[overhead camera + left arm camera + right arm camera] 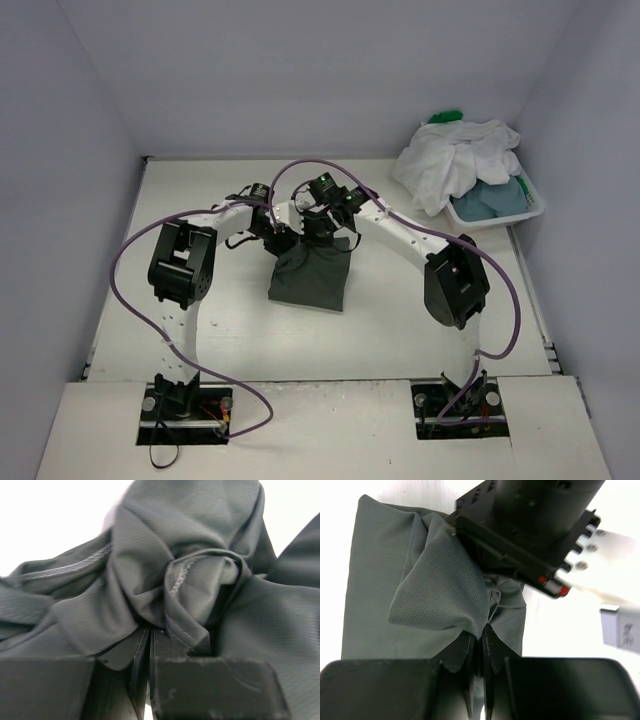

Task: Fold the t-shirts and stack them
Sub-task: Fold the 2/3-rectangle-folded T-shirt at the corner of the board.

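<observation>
the dark grey shirt (310, 278) looks soft, light and floppy — left and right jaws both pinch its bunched top edge; hemmed corners likely hold best.

I'm seeing the dark grey t-shirt (312, 282) lying partly folded at mid-table, its far edge bunching upward; the white t-shirt (455, 160), blue-grey t-shirt (492, 200) and green t-shirt (446, 117) are sitting heaped far right.

White plastic basket (510, 220) at far right corner of white table (180, 200) — close beside right wall (590, 140).
</observation>
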`<state>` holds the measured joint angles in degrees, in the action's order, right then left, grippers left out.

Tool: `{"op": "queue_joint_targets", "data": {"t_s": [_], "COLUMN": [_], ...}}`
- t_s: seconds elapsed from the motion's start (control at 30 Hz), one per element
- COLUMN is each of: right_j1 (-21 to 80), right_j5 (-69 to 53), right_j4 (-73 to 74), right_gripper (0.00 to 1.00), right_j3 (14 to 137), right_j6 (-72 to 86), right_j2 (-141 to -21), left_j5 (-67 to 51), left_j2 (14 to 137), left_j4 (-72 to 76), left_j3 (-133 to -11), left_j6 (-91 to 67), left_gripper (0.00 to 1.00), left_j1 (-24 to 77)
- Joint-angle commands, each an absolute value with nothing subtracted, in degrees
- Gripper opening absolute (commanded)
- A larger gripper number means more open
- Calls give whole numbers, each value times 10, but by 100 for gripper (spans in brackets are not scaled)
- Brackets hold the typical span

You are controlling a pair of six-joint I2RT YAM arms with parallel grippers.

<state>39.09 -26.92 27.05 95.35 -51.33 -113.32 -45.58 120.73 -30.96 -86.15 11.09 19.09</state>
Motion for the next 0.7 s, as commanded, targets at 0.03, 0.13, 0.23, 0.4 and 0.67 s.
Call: {"op": "queue_joint_targets", "data": {"t_s": [0.03, 0.13, 0.23, 0.4, 0.67], "right_j1": [379, 374, 366, 358, 359], "right_j5": [-272, -270, -269, -268, -289], "right_j4": [250, 251, 251, 251, 250], "right_gripper": [0, 0, 0, 0, 0], "right_j3": [992, 1002, 1016, 1036, 1043], "right_j6": [-518, -520, -520, -520, -513], "right_j2": [-1136, -1141, -1146, -1157, -1172], "left_j5": [-478, -490, -495, -512, -510], "left_j2": [1172, 1167, 1162, 1162, 1170], "left_j4": [-332, -351, -362, -375, -373], "left_j3": [-872, -872, -870, -867, -879], "left_j6": [146, 154, 161, 172, 165], "left_gripper": [0, 0, 0, 0, 0], "left_j1": [219, 226, 232, 242, 251]}}
